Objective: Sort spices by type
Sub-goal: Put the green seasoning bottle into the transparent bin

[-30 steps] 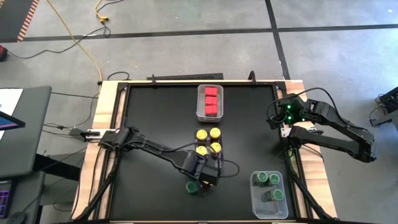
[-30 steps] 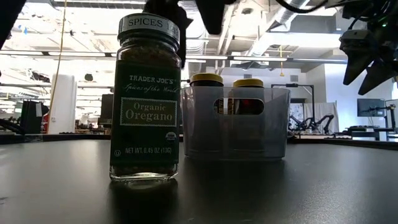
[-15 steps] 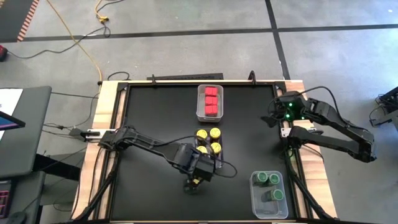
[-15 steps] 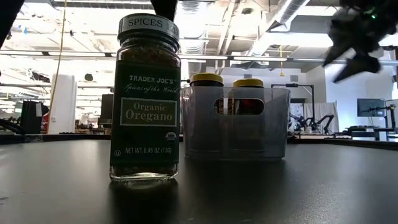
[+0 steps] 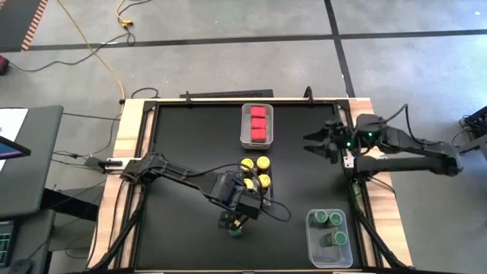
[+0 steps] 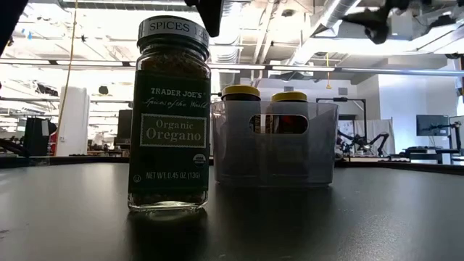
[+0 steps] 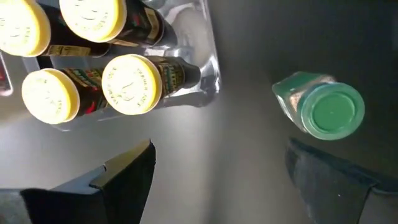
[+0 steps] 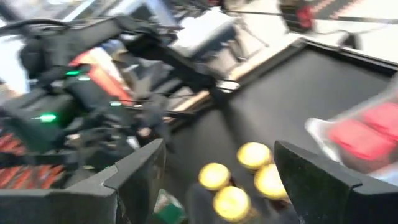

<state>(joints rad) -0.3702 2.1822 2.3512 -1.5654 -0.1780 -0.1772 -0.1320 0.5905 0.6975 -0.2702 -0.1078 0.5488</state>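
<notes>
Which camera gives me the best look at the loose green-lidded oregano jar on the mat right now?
The low view: the oregano jar stands upright, unobstructed, its label readable. The left wrist view shows its green lid from above, beyond the open left end effector. In the high view the left arm nearly hides it. The right wrist view shows only a blurred green edge.

Three red square-topped containers [image 5: 258, 122] are sitting in one clear bin, four yellow-lidded jars [image 5: 254, 173] in another, and four green-lidded jars are showing (three binned [image 5: 329, 228], one loose [image 7: 328, 112]).
</notes>
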